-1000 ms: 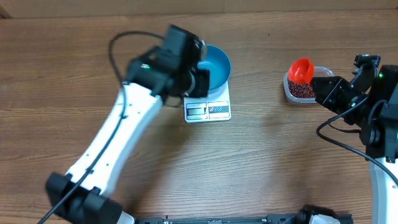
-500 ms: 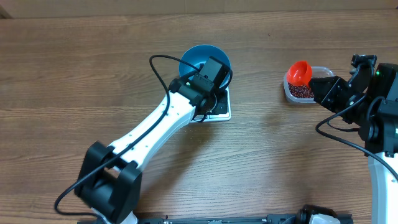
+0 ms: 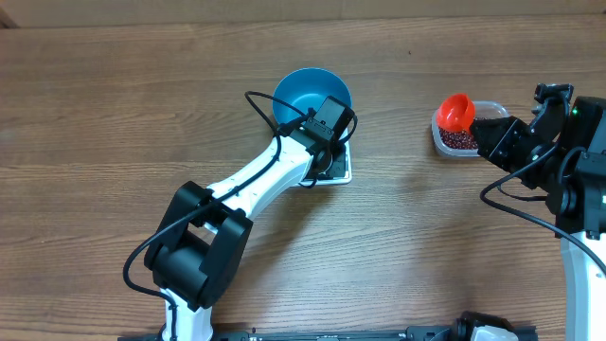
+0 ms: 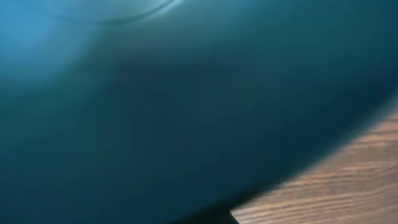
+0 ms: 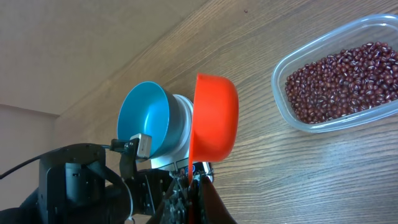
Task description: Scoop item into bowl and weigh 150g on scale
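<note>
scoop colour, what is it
Plain orange-red scoop, seen best in the right wrist view.

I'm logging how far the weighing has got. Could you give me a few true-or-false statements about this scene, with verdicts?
1. The blue bowl sits on the white scale. True.
2. The beans are in the blue bowl. False: the bowl looks empty, and the beans lie in the clear tub.
3. The right gripper has its jaws shut on an orange scoop. True.
4. The left gripper is far from the bowl. False: it is right beside the bowl, over the scale.
</note>
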